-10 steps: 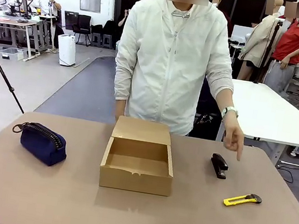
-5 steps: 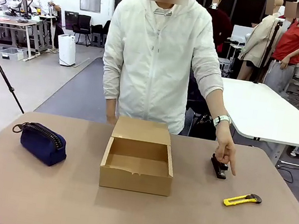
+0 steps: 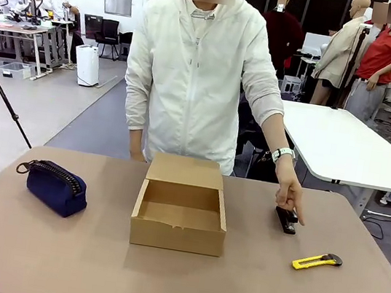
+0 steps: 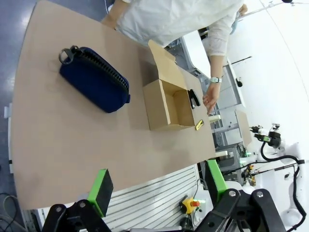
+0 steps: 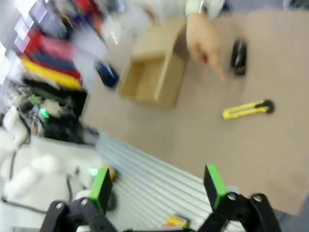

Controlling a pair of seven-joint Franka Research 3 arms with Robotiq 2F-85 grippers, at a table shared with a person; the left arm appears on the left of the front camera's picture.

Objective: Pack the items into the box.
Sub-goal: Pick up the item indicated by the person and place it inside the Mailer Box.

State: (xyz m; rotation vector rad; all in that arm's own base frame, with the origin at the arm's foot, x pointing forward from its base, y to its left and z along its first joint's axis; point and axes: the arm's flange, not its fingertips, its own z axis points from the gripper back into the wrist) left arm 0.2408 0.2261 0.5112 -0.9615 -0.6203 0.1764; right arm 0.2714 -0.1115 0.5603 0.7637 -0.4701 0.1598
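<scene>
The open brown box (image 3: pixel 180 214) (image 4: pixel 170 102) (image 5: pixel 153 77) stands mid-table with its flap lid laid back toward the person. A navy-blue pouch (image 3: pixel 54 186) (image 4: pixel 94 78) (image 5: pixel 107 74) lies to its left. Right of the box lies a black stapler (image 3: pixel 285 218) (image 4: pixel 194 98) (image 5: pixel 238 56), with the person's hand (image 3: pixel 291 196) (image 5: pixel 203 41) pointing in the air near it. The yellow-and-black utility knife (image 3: pixel 317 261) (image 4: pixel 199 125) (image 5: pixel 248 109) lies nearer the front right. My left gripper (image 4: pixel 157 182) and right gripper (image 5: pixel 158 186) hang open beyond the table's near edge, holding nothing.
A person in a white jacket (image 3: pixel 198 80) stands at the table's far side behind the box. A white table (image 3: pixel 349 151) stands behind at the right. The brown tabletop (image 3: pixel 90 263) has free room in front of the box.
The person has shifted left and lowered a pointing hand, still in the air near the stapler. The box, pouch and knife have stayed put.
</scene>
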